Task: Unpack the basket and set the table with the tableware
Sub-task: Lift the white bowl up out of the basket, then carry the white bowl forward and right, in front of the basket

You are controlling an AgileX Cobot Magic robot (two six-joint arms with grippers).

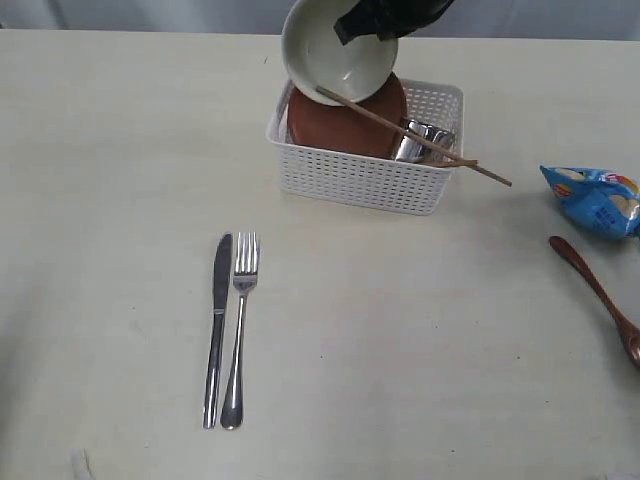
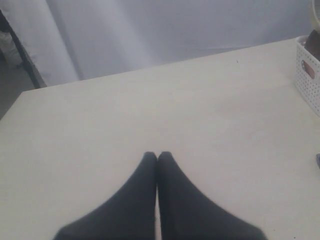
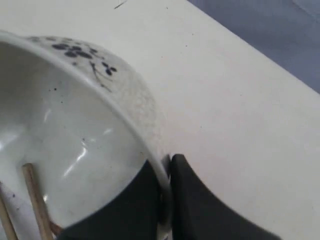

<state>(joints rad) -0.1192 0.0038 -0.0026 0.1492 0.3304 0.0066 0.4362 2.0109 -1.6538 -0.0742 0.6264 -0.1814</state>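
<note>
My right gripper (image 1: 372,30) is shut on the rim of the pale bowl (image 1: 335,52), which hangs tilted above the white basket (image 1: 360,180). The wrist view shows one finger inside the bowl (image 3: 75,135) and one outside, the gripper (image 3: 166,162) clamping its rim. Inside the basket lean the brown plate (image 1: 350,125) and the steel cup (image 1: 418,140); the chopsticks (image 1: 420,138) slant from the bowl out over the basket's right edge. Knife (image 1: 217,325) and fork (image 1: 240,325) lie side by side on the table (image 1: 400,330). The wooden spoon (image 1: 598,295) lies at the right. My left gripper (image 2: 157,156) is shut and empty over bare table (image 2: 150,100).
A blue crinkly snack bag (image 1: 596,197) lies right of the basket, just above the spoon. The basket's corner (image 2: 309,75) shows at the edge of the left wrist view. A grey curtain (image 2: 175,30) hangs behind the table's far edge.
</note>
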